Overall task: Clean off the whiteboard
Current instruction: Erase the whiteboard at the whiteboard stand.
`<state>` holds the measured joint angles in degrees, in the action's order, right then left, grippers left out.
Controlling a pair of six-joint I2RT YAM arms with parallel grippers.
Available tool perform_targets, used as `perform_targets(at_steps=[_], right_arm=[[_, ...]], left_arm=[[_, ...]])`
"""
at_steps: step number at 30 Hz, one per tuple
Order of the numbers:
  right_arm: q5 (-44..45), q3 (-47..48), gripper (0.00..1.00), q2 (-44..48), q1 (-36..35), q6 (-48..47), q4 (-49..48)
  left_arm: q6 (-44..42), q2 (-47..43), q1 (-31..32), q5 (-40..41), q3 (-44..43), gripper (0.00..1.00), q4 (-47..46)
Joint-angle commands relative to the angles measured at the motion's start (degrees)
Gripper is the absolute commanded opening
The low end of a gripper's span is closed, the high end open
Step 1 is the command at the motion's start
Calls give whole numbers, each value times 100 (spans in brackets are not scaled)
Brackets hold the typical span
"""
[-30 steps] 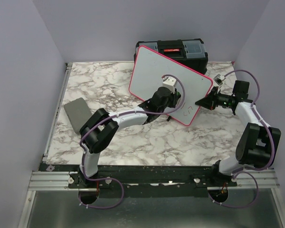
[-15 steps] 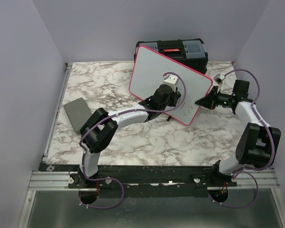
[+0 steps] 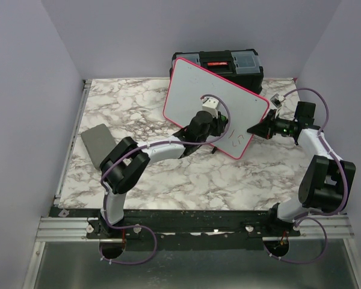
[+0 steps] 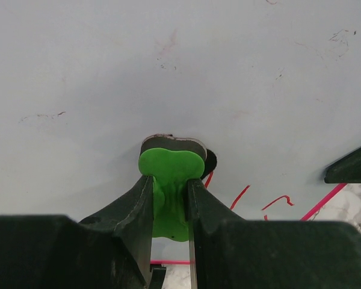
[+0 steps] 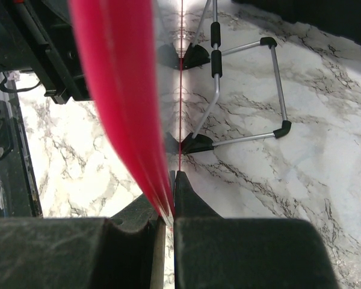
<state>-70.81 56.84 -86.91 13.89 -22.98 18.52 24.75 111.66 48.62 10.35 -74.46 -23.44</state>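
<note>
The large rectangular white whiteboard with a pink-red rim [image 3: 195,96] is stood tilted on the marbled surface [image 3: 126,102]. Its rim is clamped by the right pincer [image 5: 170,180]. A green eraser [image 4: 168,168] is gripped in the left pincer [image 4: 169,183] and pressed against its face.

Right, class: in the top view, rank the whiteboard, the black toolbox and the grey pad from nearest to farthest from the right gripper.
1. whiteboard: its right edge is clamped in the right gripper.
2. black toolbox: behind the board, at the back.
3. grey pad: far over on the left side.
</note>
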Motion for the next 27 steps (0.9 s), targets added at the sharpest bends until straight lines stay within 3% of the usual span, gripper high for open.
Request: perform_targets(at_steps=[1, 12, 21, 27], right_arm=[[-584, 116, 1, -9, -79, 49, 441], [-575, 99, 1, 1, -82, 97, 406], [-584, 109, 1, 39, -84, 70, 433], [-584, 117, 1, 8, -81, 42, 442]], left_arm=[[-29, 165, -40, 243, 419, 0, 41], [-122, 88, 329, 343, 530, 0, -150], [-98, -12, -330, 78, -81, 0, 255], [-28, -89, -555, 35, 199, 0, 282]])
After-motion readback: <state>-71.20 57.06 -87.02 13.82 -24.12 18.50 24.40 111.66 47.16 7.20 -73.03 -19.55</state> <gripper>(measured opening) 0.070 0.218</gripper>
